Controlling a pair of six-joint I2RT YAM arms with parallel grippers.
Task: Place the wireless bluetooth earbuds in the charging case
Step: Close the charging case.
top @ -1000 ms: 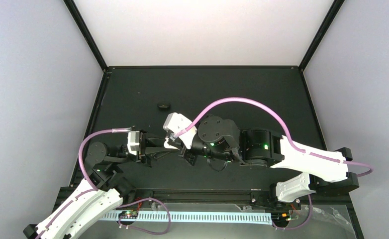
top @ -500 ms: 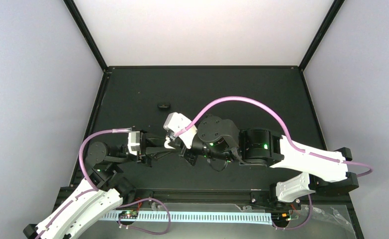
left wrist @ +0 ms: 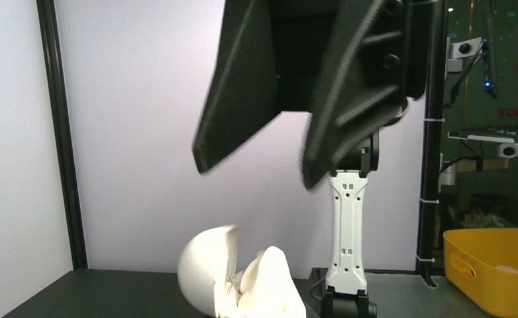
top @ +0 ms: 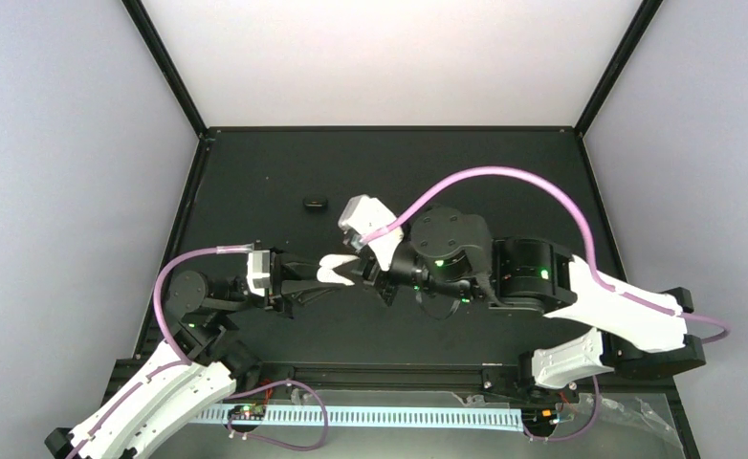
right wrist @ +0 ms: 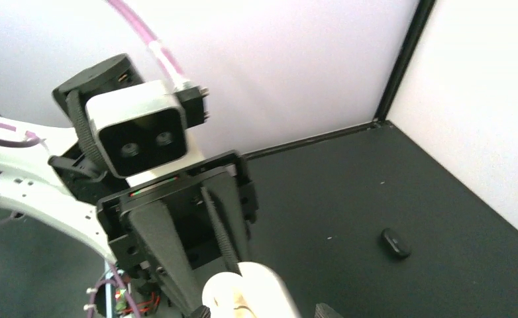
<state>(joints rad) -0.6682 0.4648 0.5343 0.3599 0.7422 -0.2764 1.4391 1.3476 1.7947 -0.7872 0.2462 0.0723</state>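
Note:
The charging case (top: 336, 270) is a white oval shell with its lid hinged open, and my left gripper (top: 320, 273) is shut on it a little above the black table. In the left wrist view the lid (left wrist: 207, 271) stands left of the base (left wrist: 276, 285). A pale rounded form lies between the halves; I cannot tell whether it is one of the earbuds. My right gripper (left wrist: 256, 173) hangs open just above the case with nothing between its fingers (left wrist: 240, 93). In the right wrist view the case (right wrist: 256, 295) sits between the left fingers (right wrist: 157, 255).
A small black oval object (top: 315, 203) lies on the table beyond the case, also seen in the right wrist view (right wrist: 395, 242). White walls close the table at the back and sides. A yellow bin (left wrist: 491, 265) stands off to the right.
My right gripper has opened and drawn back to the right, off the case. More of the case now shows in the left gripper, which has stayed put.

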